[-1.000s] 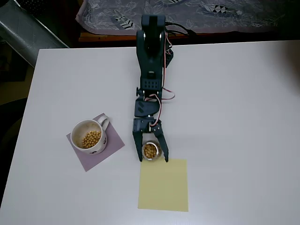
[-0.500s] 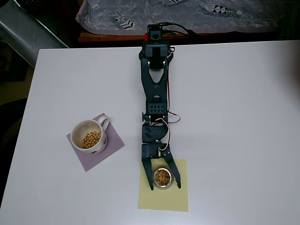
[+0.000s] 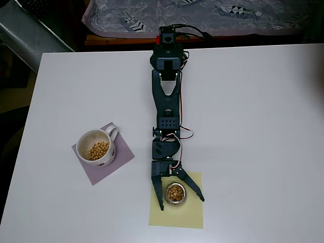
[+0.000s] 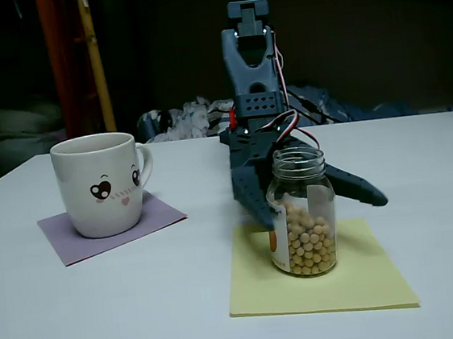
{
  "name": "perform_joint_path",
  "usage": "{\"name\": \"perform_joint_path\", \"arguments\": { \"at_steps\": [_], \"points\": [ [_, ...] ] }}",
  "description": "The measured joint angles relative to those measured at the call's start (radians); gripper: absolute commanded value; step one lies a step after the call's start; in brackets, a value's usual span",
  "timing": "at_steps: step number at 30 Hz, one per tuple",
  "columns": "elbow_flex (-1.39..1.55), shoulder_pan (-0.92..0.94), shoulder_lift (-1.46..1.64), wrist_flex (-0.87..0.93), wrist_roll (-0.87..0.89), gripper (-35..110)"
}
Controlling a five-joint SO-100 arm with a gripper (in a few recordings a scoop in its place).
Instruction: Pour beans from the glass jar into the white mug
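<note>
The glass jar (image 3: pixel 175 194) (image 4: pixel 300 213) stands upright on a yellow sheet (image 3: pixel 176 215) (image 4: pixel 327 276), with beans (image 4: pixel 307 240) filling its lower part. My dark gripper (image 3: pixel 182 202) (image 4: pixel 312 209) is open, its fingers spread to either side of the jar and apart from the glass. The white mug (image 3: pixel 94 147) (image 4: pixel 98 184) sits to the left on a purple mat (image 3: pixel 121 155) (image 4: pixel 63 235), with a heap of beans (image 3: pixel 98 150) inside; a small face is drawn on its side.
The white table (image 3: pixel 253 126) has open room on the right and along the front. A patterned cloth (image 3: pixel 202 15) lies beyond the far edge, and a grey tube (image 3: pixel 30 35) sits at the top left.
The arm carried the jar from the bare table onto the yellow sheet, then the fingers spread wide and let go of the jar.
</note>
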Motion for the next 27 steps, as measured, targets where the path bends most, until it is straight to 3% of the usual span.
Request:
{"name": "perform_joint_path", "arguments": {
  "at_steps": [7,16,27],
  "points": [
    [0.098,0.000,0.080,-0.023,0.109,47],
    [0.606,0.015,0.723,-0.026,0.456,31],
    [1.210,0.049,1.341,0.031,0.746,25]
  ]
}}
